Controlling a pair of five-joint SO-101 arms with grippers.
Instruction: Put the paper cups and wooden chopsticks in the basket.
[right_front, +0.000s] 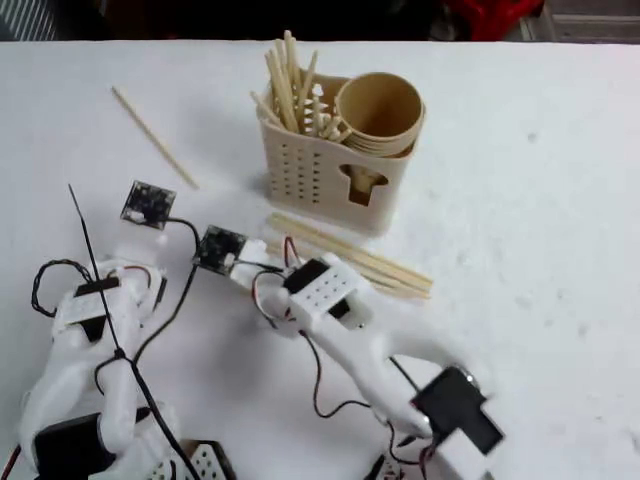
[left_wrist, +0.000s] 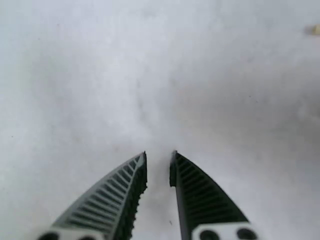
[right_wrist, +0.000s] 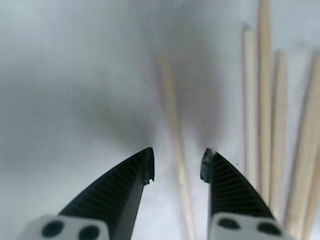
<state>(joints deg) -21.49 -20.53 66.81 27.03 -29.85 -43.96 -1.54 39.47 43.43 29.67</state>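
Observation:
A cream slotted basket (right_front: 330, 180) stands at the back middle, holding nested paper cups (right_front: 380, 110) and several upright wooden chopsticks (right_front: 285, 85). Several loose chopsticks (right_front: 370, 262) lie on the table in front of it, and a single chopstick (right_front: 155, 138) lies far to the left. My right gripper (right_wrist: 177, 167) is open low over the table, one chopstick (right_wrist: 172, 130) running between its fingers; more chopsticks (right_wrist: 265, 100) lie beside it. My left gripper (left_wrist: 158, 160) hovers over bare table, fingers nearly together with nothing between them.
The table (right_front: 540, 200) is white. Both arms and their loose black and red cables (right_front: 60, 275) crowd the front left and middle. A tan speck (left_wrist: 314, 30) shows at the edge of the left wrist view.

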